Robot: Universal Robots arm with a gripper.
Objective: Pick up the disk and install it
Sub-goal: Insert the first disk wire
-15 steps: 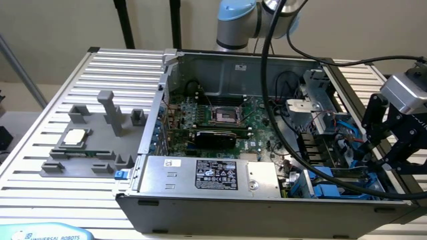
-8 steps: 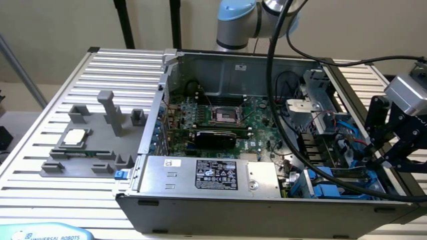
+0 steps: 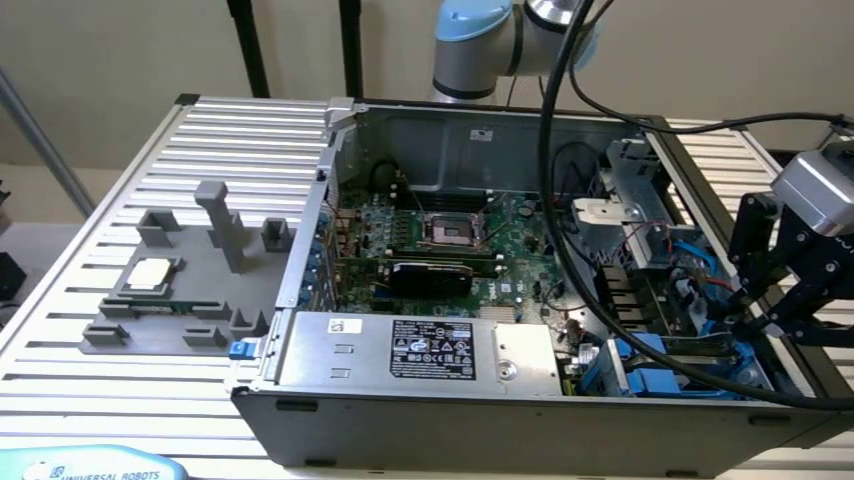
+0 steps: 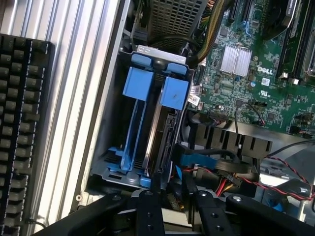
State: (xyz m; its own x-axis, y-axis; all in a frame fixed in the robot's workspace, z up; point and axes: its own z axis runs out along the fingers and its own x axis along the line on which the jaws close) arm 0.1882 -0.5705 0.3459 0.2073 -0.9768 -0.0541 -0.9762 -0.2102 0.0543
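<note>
the disk [image 4: 165, 130] is standing on edge inside the drive cage [image 4: 106, 152], with its blue carrier tab sitting just beside a second blue carrier [image 4: 135, 96]. in the exterior view this cage is lying in the lower right of the frame, at the front corner of the open computer case [image 3: 534, 425]. the gripper [image 4: 176, 196] is hovering near the disk's closest end with its fingers spread and nothing pinched between them. one fingertip [image 4: 150, 206] is lining up with the disk's edge, though whether it is touching is not something i can tell. judging by this, the installing step is in hand and looking close to finished, the disk appearing well down in its slot. any further motion here is calling for a straight path along the slot, since the cage walls are closing in on both sides of the disk. a blue data cable [image 4: 202, 160] and red and black wires [image 4: 275, 184] are crowding the space just beside the fingers. a thick black cable [image 3: 554, 200] is looping across the case at the exterior frame's centre right. open room is lying above the case's open side and over the slatted table [image 3: 80, 330], where a keyboard [image 4: 19, 123] is resting beside the case.
</note>
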